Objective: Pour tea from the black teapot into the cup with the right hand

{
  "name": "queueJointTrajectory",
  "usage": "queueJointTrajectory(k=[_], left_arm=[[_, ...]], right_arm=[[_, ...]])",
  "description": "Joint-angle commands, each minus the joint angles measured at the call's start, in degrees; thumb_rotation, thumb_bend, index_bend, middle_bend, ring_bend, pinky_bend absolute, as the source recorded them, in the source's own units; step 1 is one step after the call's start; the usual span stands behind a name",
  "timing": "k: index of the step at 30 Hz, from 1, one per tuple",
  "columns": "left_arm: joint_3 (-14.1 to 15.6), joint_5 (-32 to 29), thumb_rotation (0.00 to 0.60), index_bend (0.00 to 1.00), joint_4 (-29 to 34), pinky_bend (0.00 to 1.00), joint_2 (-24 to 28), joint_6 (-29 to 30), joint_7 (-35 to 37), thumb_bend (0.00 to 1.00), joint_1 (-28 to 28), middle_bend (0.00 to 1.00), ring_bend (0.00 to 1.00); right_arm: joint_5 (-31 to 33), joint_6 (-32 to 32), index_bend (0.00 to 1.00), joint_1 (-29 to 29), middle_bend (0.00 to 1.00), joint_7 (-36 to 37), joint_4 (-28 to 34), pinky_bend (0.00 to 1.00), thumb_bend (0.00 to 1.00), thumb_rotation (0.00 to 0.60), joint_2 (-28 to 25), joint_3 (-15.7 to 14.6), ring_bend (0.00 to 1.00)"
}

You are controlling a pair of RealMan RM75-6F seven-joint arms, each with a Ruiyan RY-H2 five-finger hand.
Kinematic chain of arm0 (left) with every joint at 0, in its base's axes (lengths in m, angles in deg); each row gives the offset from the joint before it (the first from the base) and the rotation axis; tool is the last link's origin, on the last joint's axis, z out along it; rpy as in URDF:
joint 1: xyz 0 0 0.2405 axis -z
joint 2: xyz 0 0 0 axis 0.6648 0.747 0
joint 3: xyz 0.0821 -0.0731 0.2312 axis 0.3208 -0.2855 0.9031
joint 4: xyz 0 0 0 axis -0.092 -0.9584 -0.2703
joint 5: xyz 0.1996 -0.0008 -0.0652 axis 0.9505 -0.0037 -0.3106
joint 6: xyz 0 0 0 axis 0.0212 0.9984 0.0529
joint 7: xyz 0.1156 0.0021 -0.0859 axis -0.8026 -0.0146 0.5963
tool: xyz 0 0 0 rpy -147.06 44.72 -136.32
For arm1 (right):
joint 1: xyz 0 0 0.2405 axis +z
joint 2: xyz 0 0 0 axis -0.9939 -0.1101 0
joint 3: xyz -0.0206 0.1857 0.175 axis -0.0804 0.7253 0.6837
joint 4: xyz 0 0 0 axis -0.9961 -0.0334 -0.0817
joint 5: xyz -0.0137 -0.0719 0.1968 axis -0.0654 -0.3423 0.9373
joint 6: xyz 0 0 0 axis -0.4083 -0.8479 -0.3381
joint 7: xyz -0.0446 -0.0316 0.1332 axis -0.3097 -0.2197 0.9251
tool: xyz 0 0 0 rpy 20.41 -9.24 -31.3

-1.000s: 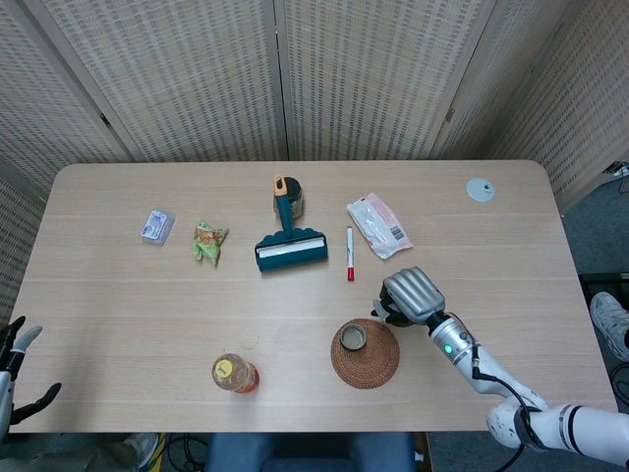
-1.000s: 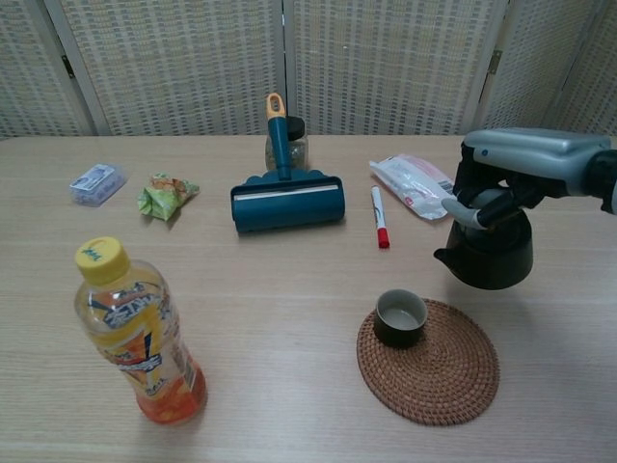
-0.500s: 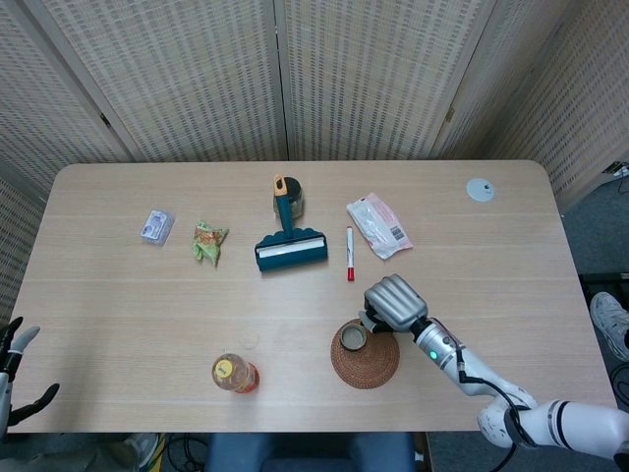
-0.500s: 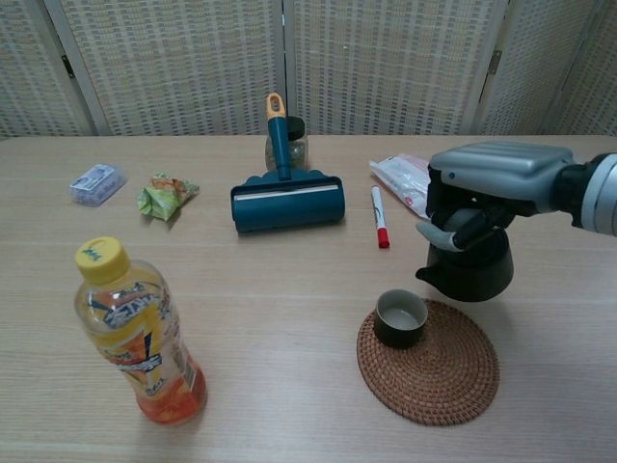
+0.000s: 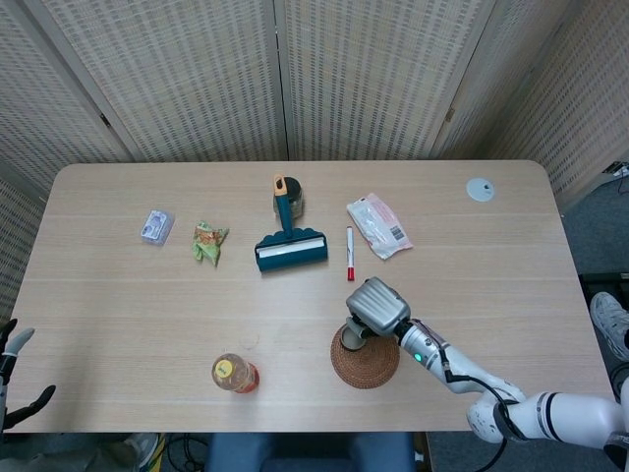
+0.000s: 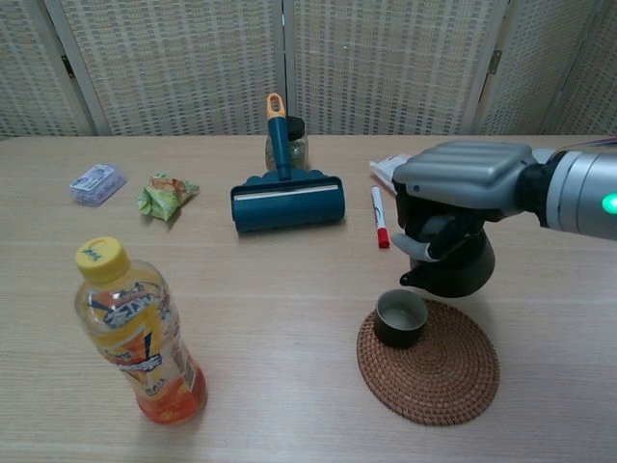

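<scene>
My right hand (image 6: 453,185) grips the black teapot (image 6: 459,269) from above and holds it just behind the cup. The spout points left and down, near the rim of the small dark cup (image 6: 401,316). This cup stands upright at the left of the round woven coaster (image 6: 436,374). In the head view the right hand (image 5: 377,305) covers most of the teapot and hangs over the coaster's (image 5: 370,366) far edge. My left hand (image 5: 14,342) shows at the bottom left corner, off the table, fingers apart and holding nothing.
An orange drink bottle (image 6: 135,333) stands front left. A teal lint roller (image 6: 286,198) with a jar behind it, a red marker (image 6: 379,217) and a white packet (image 5: 378,226) lie beyond the coaster. A green wrapper (image 6: 164,193) and a small packet (image 6: 96,181) lie far left.
My right hand has carried the teapot to the left and nearer, from the right of the coaster to just behind the cup. The left hand has barely moved.
</scene>
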Motion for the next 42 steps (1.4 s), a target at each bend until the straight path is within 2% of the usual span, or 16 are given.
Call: queueJointTrajectory(k=[1, 19, 42], left_arm=[[0.0, -0.02, 0.6, 0.15, -0.07, 0.0, -0.03, 0.07, 0.06, 0.18, -0.07, 0.05, 0.08], [0.01, -0.15, 0.6, 0.15, -0.64, 0.0, -0.33, 0.21, 0.44, 0.18, -0.44, 0.05, 0.08], [-0.07, -0.08, 0.6, 0.15, -0.69, 0.0, -0.35, 0.51, 0.39, 0.18, -0.75, 0.05, 0.08]], right_arm=[[0.97, 0.28, 1.0, 0.95, 0.95, -2.53, 1.09, 0.58, 0.63, 0.541, -0.49, -0.27, 0.89], [4.0, -0.46, 1.0, 3.61, 0.95, -12.76, 3.31, 0.58, 0.63, 0.539, -0.78, -2.55, 0.89], [7.43, -1.86, 1.0, 5.53, 0.96, -18.0, 5.96, 0.58, 0.62, 0.542, -1.82, -4.23, 0.89]])
